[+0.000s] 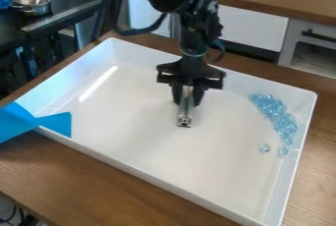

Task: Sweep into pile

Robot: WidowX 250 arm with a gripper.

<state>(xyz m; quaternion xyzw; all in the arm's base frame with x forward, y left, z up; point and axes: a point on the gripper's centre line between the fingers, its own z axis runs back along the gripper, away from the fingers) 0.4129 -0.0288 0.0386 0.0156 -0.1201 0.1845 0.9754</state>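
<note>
Camera view: your gripper (187, 98) is hanging over mid-tray (151, 136), its jaws gripping a silvery tool (185, 116); blue beads (275, 114) are lying in a band beside the wall at right. For this stroke, you are best setting the tool outside the two strays (265, 148) and sweeping gently bandward, as hard strokes risk scattering. The wall is clear of your gripper; blue sheeting (56, 123) is overlapping the rim at left, well apart.

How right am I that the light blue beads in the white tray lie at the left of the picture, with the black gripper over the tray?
Wrong side: in the camera view, the light blue beads lie at the picture's right. The white tray and black gripper are as you say.
</note>
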